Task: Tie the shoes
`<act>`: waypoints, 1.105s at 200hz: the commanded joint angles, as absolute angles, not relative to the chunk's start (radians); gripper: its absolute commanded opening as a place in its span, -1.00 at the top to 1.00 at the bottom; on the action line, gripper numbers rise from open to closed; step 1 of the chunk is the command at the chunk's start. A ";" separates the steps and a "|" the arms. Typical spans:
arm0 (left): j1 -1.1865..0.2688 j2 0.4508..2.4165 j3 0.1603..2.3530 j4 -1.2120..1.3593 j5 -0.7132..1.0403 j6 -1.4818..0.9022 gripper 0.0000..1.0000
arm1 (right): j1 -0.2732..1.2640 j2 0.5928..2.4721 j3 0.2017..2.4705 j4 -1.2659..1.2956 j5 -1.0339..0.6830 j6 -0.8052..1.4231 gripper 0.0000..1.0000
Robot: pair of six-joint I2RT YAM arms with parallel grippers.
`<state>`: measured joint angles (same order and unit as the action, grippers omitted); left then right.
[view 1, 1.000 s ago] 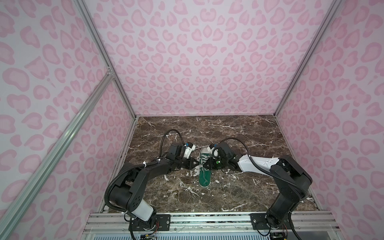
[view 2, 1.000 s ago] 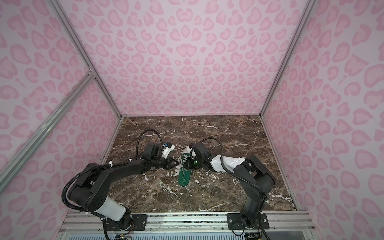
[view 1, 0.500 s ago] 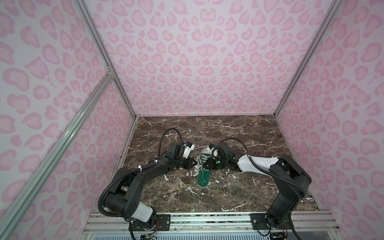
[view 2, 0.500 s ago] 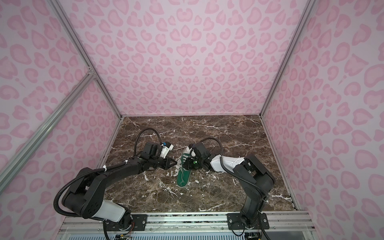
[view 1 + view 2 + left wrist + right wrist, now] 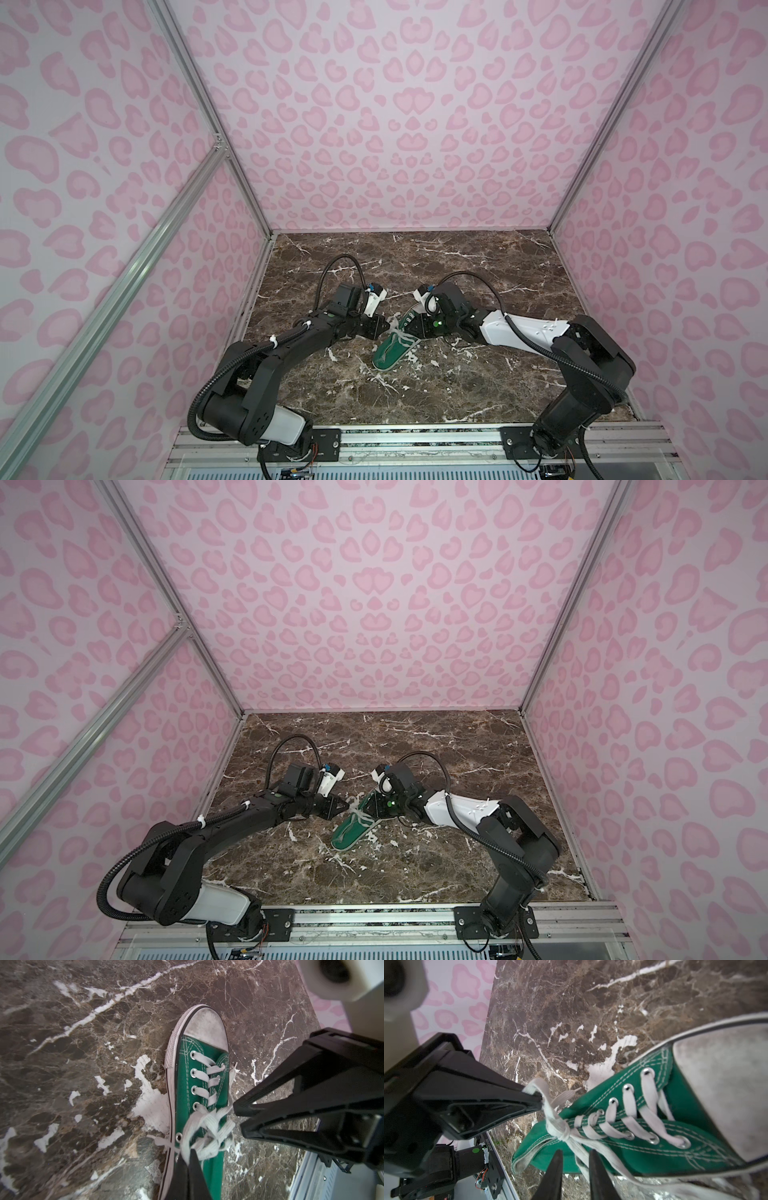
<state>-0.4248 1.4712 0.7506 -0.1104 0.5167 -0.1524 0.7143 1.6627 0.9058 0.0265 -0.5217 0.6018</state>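
The left gripper point(image 5: 537, 1098) has its two fingers pressed together on a loop of the white laces point(image 5: 560, 1128), pulling it off to the side of the sneaker point(image 5: 392, 351). In its own wrist view the tips point(image 5: 190, 1155) pinch the lace right at the bundle of crossings near the top eyelets. The right gripper point(image 5: 575, 1157) sits on the opposite side of the shoe with its fingers a small way apart, a strand of lace running down between them; from here I cannot tell whether they actually grip it.

Between the two grippers a knot is bunched over the tongue, with the lower rows of lacing neat and flat.

The green sneaker lies on the brown marble tabletop point(image 5: 478, 266), roughly in the middle, a little toward the front rail. In both top views its long axis runs diagonally: the open heel end points toward the near left, the white toe cap point(image 5: 205, 1026) away toward the far right, under the right gripper's wrist.
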 commanded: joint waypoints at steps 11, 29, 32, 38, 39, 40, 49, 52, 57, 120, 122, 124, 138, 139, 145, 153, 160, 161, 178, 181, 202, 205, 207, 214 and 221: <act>-0.425 1.509 0.804 -0.129 0.537 -0.127 0.94 | 0.742 1.645 0.905 0.048 -0.475 0.420 0.50; -0.425 1.530 0.829 -0.142 0.543 -0.119 0.93 | 0.761 1.650 0.907 0.047 -0.414 0.307 0.49; -0.425 1.532 0.833 -0.143 0.545 -0.119 0.93 | 0.761 1.654 0.910 0.048 -0.413 0.295 0.49; -0.424 1.537 0.841 -0.149 0.547 -0.117 0.93 | 0.761 1.662 0.915 0.047 -0.412 0.278 0.48; -0.424 1.538 0.843 -0.149 0.547 -0.116 0.94 | 0.761 1.662 0.915 0.047 -0.412 0.278 0.48; -0.424 1.539 0.843 -0.150 0.547 -0.116 0.94 | 0.761 1.663 0.915 0.047 -0.412 0.276 0.48; -0.425 1.543 0.855 -0.159 0.549 -0.113 0.93 | 0.762 1.671 0.915 0.058 -0.410 0.265 0.46; -0.424 1.543 0.857 -0.161 0.549 -0.113 0.93 | 0.762 1.672 0.914 0.066 -0.411 0.263 0.45; -0.425 1.545 0.862 -0.165 0.549 -0.112 0.93 | 0.764 1.672 0.912 0.079 -0.414 0.259 0.42; -0.424 1.543 0.869 -0.183 0.557 -0.110 0.93 | 0.770 1.731 0.945 0.127 -0.469 0.259 0.33; -0.423 1.543 0.867 -0.183 0.557 -0.110 0.93 | 0.770 1.735 0.948 0.127 -0.469 0.259 0.33; -0.423 1.542 0.867 -0.183 0.557 -0.111 0.93 | 0.771 1.738 0.949 0.127 -0.468 0.258 0.33; -0.424 1.540 0.864 -0.182 0.561 -0.113 0.93 | 0.772 1.760 0.957 0.135 -0.466 0.259 0.33; -0.424 1.540 0.864 -0.182 0.560 -0.113 0.93 | 0.772 1.762 0.957 0.135 -0.465 0.259 0.33; -0.424 1.539 0.864 -0.184 0.559 -0.112 0.94 | 0.772 1.773 0.962 0.135 -0.464 0.258 0.33; -0.424 1.533 0.864 -0.184 0.559 -0.114 0.93 | 0.772 1.787 0.969 0.132 -0.465 0.256 0.33; -0.424 1.530 0.865 -0.186 0.557 -0.115 0.93 | 0.772 1.798 0.975 0.127 -0.463 0.255 0.33; -0.424 1.530 0.865 -0.186 0.556 -0.114 0.93 | 0.772 1.799 0.976 0.126 -0.463 0.254 0.33; -0.423 1.522 0.869 -0.193 0.551 -0.113 0.93 | 0.772 1.811 0.976 0.122 -0.445 0.256 0.34; -0.423 1.520 0.871 -0.195 0.549 -0.113 0.93 | 0.772 1.814 0.976 0.121 -0.443 0.255 0.34; -0.423 1.510 0.873 -0.197 0.531 -0.112 0.93 | 0.772 1.822 0.968 0.113 -0.431 0.254 0.37; -0.422 1.510 0.874 -0.199 0.526 -0.112 0.93 | 0.772 1.823 0.966 0.115 -0.430 0.256 0.37; -0.422 1.509 0.874 -0.199 0.524 -0.111 0.93 | 0.772 1.824 0.965 0.116 -0.431 0.256 0.37; -0.422 1.505 0.876 -0.204 0.516 -0.108 0.94 | 0.772 1.825 0.962 0.119 -0.431 0.258 0.38; -0.422 1.502 0.876 -0.206 0.504 -0.107 0.93 | 0.772 1.828 0.961 0.118 -0.432 0.258 0.40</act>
<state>-0.4244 1.5234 0.8600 -0.2047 0.5396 -0.1230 0.7712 1.8133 0.9718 0.1310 -0.4526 0.2661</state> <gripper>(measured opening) 0.052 0.309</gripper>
